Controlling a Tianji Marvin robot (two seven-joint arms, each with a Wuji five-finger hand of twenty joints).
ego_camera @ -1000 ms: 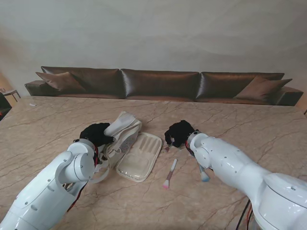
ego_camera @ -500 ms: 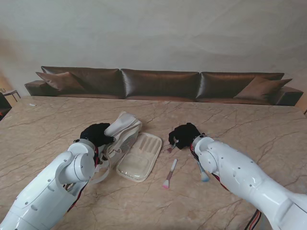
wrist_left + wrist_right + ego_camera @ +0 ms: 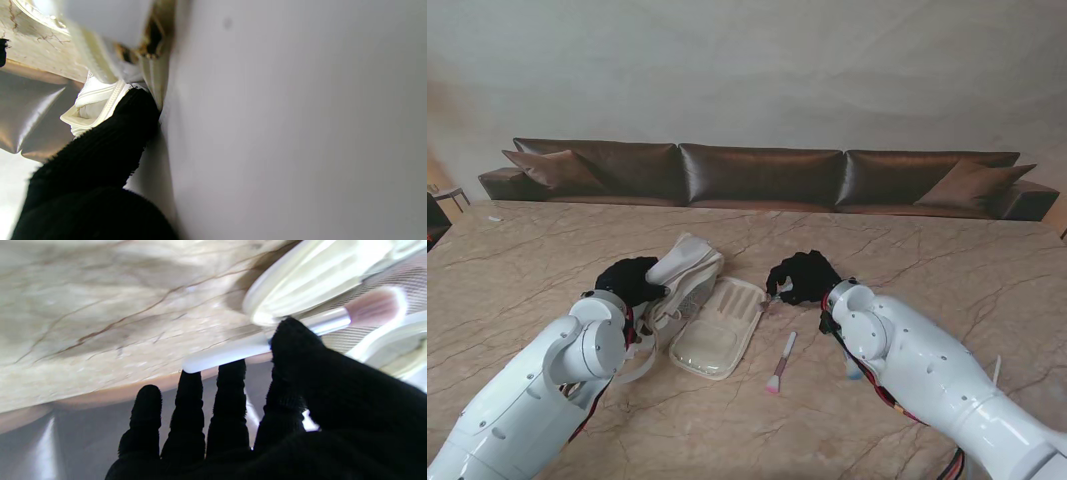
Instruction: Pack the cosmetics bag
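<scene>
The white cosmetics bag lies open left of centre, its clear ribbed flap spread towards me. My left hand is shut on the bag's left edge; a black finger presses the zipper rim. My right hand holds a makeup brush with a white handle and pink bristles. The brush hangs over the flap's far right corner, bristles pointing at the bag. A pink-tipped brush lies on the table nearer to me.
A blue-tipped brush lies beside my right forearm, partly hidden by it. The marble table stretches far to both sides. A brown sofa stands behind the far edge.
My right hand has lifted its brush near the flap's far right corner. The left hand and bag have stayed put.
</scene>
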